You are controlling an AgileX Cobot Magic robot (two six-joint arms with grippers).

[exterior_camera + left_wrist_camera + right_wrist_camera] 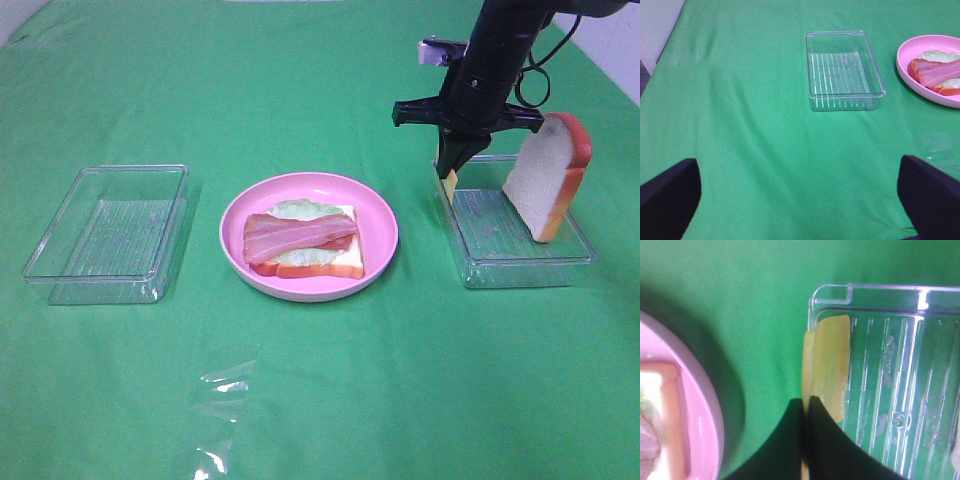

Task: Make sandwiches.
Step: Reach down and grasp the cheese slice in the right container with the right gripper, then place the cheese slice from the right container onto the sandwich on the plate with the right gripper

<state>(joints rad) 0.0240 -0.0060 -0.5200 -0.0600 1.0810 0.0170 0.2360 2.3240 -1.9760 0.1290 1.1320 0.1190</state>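
Note:
The open sandwich [305, 240] lies on the round pink plate [382, 215]: a bread slice, pale lettuce and bacon strips on top. My right gripper [452, 166] points down at the left end of the right clear tray [520, 268], shut on the yellow cheese square [452, 184]. In the right wrist view the cheese [827, 365] stands on edge against the tray wall, pinched between the dark fingertips [815, 412]. A second bread slice [548, 180] leans upright in that tray. My left gripper [800, 200] hangs open over bare cloth, away from everything.
An empty clear tray [105, 235] sits left of the plate, also seen in the left wrist view [842, 70]. A crinkled clear film patch [220, 420] lies on the green cloth near the front edge.

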